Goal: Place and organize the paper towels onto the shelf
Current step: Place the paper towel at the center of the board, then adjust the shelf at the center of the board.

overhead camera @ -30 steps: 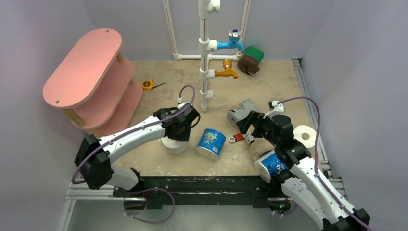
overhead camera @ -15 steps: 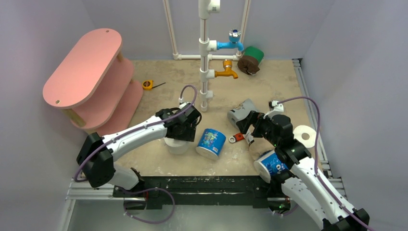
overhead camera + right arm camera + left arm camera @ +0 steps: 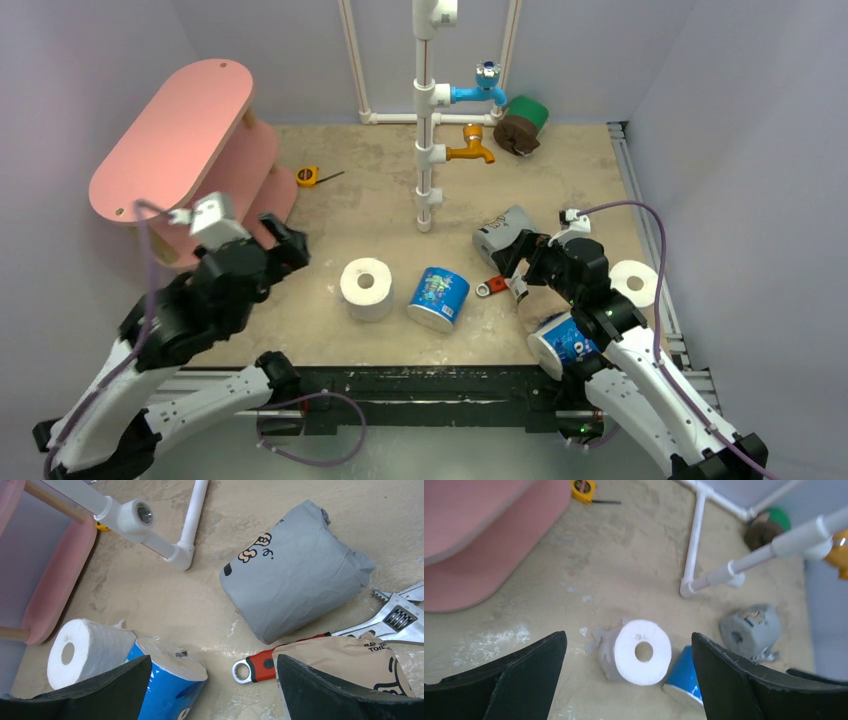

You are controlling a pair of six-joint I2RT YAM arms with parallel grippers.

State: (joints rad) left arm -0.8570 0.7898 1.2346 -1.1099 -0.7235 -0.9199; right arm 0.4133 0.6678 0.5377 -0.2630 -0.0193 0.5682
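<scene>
A bare white paper towel roll [image 3: 366, 288] stands on end mid-table, free, with a blue printed roll [image 3: 438, 296] lying just to its right. My left gripper [image 3: 285, 240] is open and empty, drawn back left of the white roll [image 3: 642, 651], close to the pink shelf [image 3: 175, 140]. My right gripper [image 3: 510, 268] is open and empty above the red-handled wrench [image 3: 260, 665], between a grey-wrapped roll [image 3: 295, 590] and the blue roll [image 3: 167, 680]. A brown-wrapped roll [image 3: 350, 662] lies by its right finger.
A white pipe frame [image 3: 426, 120] with blue and orange taps stands at the back centre. Green and brown rolls [image 3: 520, 125] lie behind it. A yellow tape measure [image 3: 307, 177] lies near the shelf. A white roll [image 3: 633, 282] and a blue one [image 3: 565, 345] flank the right arm.
My left gripper opened, let go of the white roll and swung back left toward the shelf. The roll stays upright. The right arm has not moved.
</scene>
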